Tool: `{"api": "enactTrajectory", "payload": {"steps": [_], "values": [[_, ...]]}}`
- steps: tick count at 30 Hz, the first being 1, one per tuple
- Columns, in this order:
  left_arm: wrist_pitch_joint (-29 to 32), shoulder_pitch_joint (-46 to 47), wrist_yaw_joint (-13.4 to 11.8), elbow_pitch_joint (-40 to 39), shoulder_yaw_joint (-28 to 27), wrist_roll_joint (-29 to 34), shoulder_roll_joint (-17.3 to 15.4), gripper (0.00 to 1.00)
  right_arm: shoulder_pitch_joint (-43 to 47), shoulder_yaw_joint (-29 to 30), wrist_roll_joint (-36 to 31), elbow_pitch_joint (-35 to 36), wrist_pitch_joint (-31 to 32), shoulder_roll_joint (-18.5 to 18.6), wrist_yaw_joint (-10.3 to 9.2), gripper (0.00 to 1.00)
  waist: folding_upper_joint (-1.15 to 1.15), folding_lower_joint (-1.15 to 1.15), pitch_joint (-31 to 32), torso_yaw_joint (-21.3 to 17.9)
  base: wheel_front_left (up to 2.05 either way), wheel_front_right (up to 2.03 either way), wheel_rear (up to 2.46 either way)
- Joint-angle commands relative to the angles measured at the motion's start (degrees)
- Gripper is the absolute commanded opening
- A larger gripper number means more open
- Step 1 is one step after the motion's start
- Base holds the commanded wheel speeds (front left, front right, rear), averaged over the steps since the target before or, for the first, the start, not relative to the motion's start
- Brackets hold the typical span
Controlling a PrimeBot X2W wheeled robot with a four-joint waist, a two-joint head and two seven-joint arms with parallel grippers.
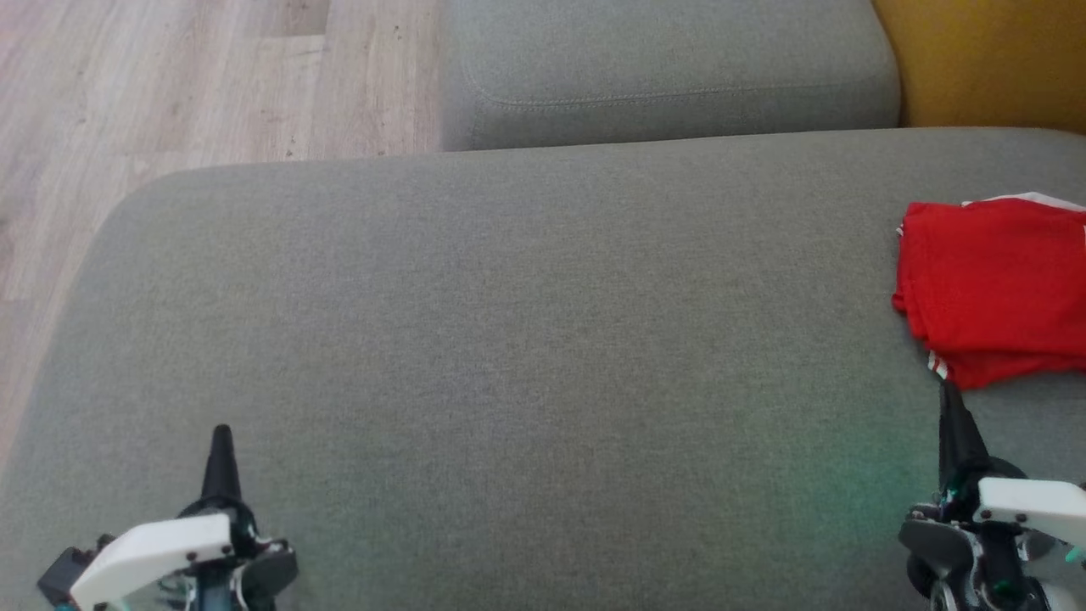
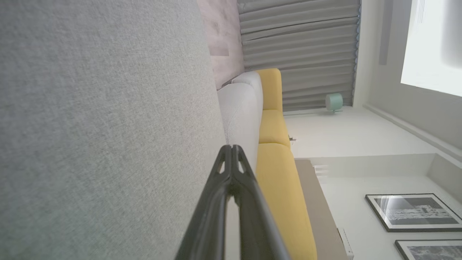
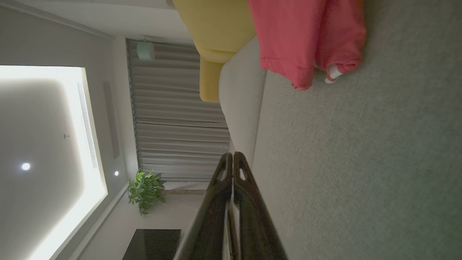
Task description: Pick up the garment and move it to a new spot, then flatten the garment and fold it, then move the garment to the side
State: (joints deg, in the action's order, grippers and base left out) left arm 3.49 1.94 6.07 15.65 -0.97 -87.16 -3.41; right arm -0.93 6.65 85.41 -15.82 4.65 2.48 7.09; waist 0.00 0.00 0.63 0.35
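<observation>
Left gripper [image 1: 221, 433] sits at 7 o'clock of the head view, low over the grey seat cushion [image 1: 509, 339]. Its 2 dark fingers are pressed together into 1 point w/ nothing btwn them. The left wrist view confirms this: left gripper [image 2: 231, 148] tips meet, no cloth in them.

Right gripper [image 1: 948, 390] is at 5 o'clock, likewise pinched together and holding nothing. In the right wrist view the right gripper [image 3: 231, 155] tips touch each other, and bare cushion lies btwn them and the cloth.

Garment [image 1: 993, 288] lies at 3 o'clock of the head view, on the cushion's right side, partly cut off by the frame edge. It's bright red and folded into a flat, roughly rectangular stack of several layers. White trim shows along the far edge, and a bit of red-and-white striped cuff peeks out at the near left corner. The right fingertip is just below that corner. In the right wrist view the garment [image 3: 303, 36] is at 1 o'clock and looks pinker. Its layered hem edges are visible, w/ the striped cuff at 1 corner.

At 12 o'clock in the head view is a 2nd grey cushion [image 1: 670, 76], w/ a yellow cushion [image 1: 984, 59] at 1 o'clock. Pale wood floor [image 1: 212, 85] is at 10 to 11 o'clock. The wrist views also show a grey curtain [image 2: 299, 54], framed pictures [image 2: 411, 213] and a potted plant [image 3: 144, 189].
</observation>
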Motion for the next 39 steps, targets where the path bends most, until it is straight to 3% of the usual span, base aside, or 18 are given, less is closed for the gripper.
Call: {"api": "enactTrajectory", "payload": {"steps": [1, 8, 39], "values": [[0.6, 3.2, 0.7, -1.7, -2.7, -1.6, -0.6, 0.0, -4.1, -0.7, 1.9, 1.8, 0.7, 0.4, 0.38, 0.0, 0.0, 0.0, -0.1, -0.1, 0.0, 0.0, 0.0], [1.8, 4.1, 1.4, -1.7, -4.0, -6.3, -0.6, 0.0, -5.3, -0.1, 6.8, 1.8, 1.8, 0.5, 0.4, 0.0, 0.0, 0.0, -0.8, -0.4, 0.0, 0.0, 0.0], [2.2, 4.2, 1.4, -1.6, -4.5, -5.8, -0.2, 0.0, -5.3, -0.1, 6.7, 1.8, 1.8, 0.4, 0.4, 0.0, 0.0, 0.0, -0.8, -0.4, 0.0, 0.0, 0.0]]}}
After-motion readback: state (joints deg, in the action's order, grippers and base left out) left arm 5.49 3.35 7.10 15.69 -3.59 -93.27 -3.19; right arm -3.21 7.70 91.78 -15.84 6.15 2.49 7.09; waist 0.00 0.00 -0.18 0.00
